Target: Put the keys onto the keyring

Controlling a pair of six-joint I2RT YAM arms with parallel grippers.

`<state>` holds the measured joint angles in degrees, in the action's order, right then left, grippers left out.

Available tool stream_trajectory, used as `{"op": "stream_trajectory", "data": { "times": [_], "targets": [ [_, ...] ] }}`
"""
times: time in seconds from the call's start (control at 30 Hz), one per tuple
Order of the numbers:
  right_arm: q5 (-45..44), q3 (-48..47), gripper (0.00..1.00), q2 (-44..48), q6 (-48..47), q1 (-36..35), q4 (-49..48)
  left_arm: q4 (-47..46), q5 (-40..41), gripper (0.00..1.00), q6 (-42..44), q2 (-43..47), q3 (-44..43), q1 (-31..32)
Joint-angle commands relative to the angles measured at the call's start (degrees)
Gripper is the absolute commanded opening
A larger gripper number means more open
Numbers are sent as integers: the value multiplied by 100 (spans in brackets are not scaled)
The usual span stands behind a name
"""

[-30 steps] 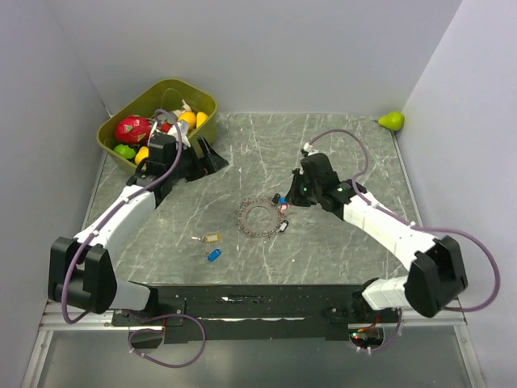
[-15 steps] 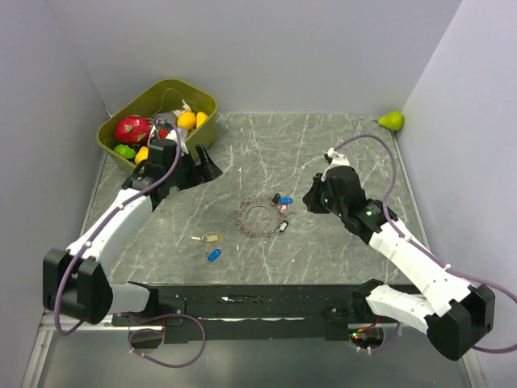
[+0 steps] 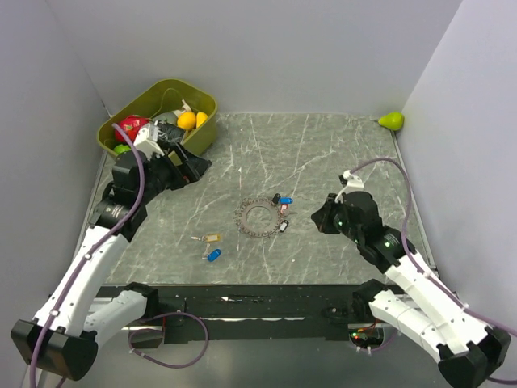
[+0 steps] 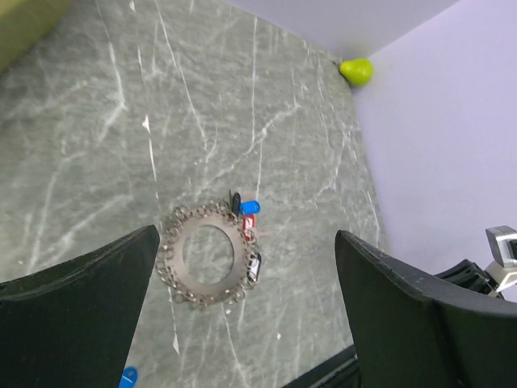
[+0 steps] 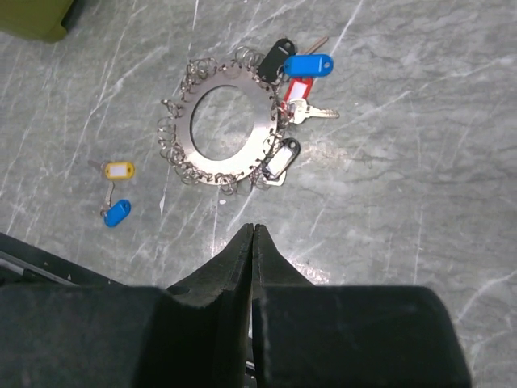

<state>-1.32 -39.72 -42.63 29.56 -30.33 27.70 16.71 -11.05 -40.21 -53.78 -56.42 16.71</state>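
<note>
- Yellow-tagged key [image 3: 212, 238] and blue key [image 3: 214, 255] lie loose, lower centre.
- Right gripper [image 3: 317, 218], fingers pressed together and empty, sits right of the keyring [image 3: 258, 217] at centre.
- Left gripper [image 4: 246, 238], spread wide, is beside the fruit bin [image 3: 153, 89], upper left.
- Pear [image 3: 392, 120], upper right corner.

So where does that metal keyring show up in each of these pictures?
Top external: keyring close to the middle of the picture.
Left wrist: keyring lower centre, a little left of the middle.
Right wrist: keyring upper centre, a little left of the middle.
Shared landmark: the blue key lying by the ring's upper right edge in all three.
</note>
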Motion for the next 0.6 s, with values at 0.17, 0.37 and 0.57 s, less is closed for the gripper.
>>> {"op": "stream_trajectory", "data": {
  "times": [0.17, 0.37, 0.57],
  "targets": [
    [-474, 255, 10, 546, -82, 53, 165, -239, -398, 96, -383, -484, -52, 16],
    [-553, 61, 10, 300, -196, 79, 253, -370, -530, 96, -356, -748, -63, 34],
    [-422, 70, 10, -43, -144, 88, -1, -256, -363, 96, -93, -1011, -158, 34]
  ]
}}
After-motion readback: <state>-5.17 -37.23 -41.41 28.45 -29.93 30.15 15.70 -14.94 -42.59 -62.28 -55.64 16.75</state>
